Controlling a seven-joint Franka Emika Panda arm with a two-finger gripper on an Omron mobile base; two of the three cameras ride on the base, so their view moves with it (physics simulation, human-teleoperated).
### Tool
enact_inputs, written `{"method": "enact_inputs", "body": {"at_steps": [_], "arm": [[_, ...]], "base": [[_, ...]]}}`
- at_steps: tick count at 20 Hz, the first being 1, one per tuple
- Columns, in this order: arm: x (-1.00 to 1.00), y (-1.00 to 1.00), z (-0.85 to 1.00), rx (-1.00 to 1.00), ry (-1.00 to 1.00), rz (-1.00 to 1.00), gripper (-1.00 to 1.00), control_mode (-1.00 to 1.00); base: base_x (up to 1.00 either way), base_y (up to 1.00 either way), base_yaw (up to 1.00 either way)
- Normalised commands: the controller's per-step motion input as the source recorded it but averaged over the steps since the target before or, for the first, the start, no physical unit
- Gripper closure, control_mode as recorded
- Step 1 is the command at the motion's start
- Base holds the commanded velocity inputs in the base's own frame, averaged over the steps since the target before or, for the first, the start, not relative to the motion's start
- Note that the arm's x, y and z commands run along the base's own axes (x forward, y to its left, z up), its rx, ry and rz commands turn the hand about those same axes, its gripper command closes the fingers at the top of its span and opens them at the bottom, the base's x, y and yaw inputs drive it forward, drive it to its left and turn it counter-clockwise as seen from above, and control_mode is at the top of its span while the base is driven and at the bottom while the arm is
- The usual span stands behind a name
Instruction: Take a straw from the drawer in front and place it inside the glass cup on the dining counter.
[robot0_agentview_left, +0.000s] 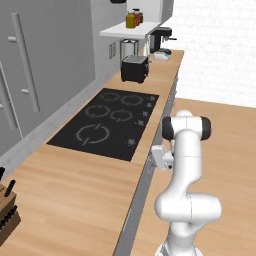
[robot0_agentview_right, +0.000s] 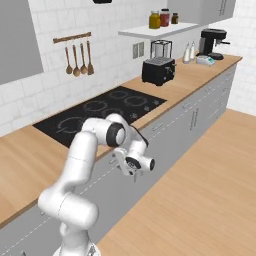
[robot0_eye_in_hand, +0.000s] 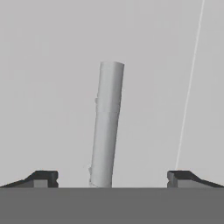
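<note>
The white arm (robot0_agentview_right: 82, 165) rose from its base, bent at the elbow and reached forward and down, so that the hand pointed at the grey cabinet fronts under the bench. The gripper (robot0_agentview_right: 131, 170) stood just beside the grey drawer front (robot0_eye_in_hand: 52, 87), below the edge of the wood top. In the hand view the two dark fingertips (robot0_eye_in_hand: 43, 178) were far apart at the bottom corners, so the jaws were released and held nothing.

The bench (robot0_agentview_left: 75, 195) was a long worktop of light wood along the wall. A black cooktop (robot0_agentview_left: 107, 122) was set in it. Farther along stood a black toaster (robot0_agentview_right: 158, 70), and at the far end a dark coffee machine (robot0_agentview_right: 212, 41). A knife block (robot0_agentview_left: 6, 212) stood at the near left corner. On the white tiled wall wooden spoons (robot0_agentview_right: 77, 59) hung from a rail, and a white shelf (robot0_agentview_right: 155, 30) carried some jars. The floor (robot0_agentview_right: 200, 200) was light wood.

The drawer was shut; its flat grey front was just ahead of the hand. Its pale bar handle (robot0_eye_in_hand: 107, 124) lay between the open jaws, a little tilted, near the fingertips; I could not tell if it touched them.
</note>
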Motion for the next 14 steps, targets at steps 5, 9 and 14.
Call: {"method": "enact_inputs", "body": {"at_steps": [5,9,14], "arm": [[0.37,0.00,-0.21,0.06,0.00,0.00,-1.00,-1.00],[0.20,0.18,-0.10,0.03,0.00,0.00,-1.00,-1.00],[0.15,0.40,-0.15,0.00,0.00,0.00,1.00,-1.00]], "base": [[0.00,0.00,0.00],[0.00,0.00,0.00],[0.00,0.00,0.00]]}}
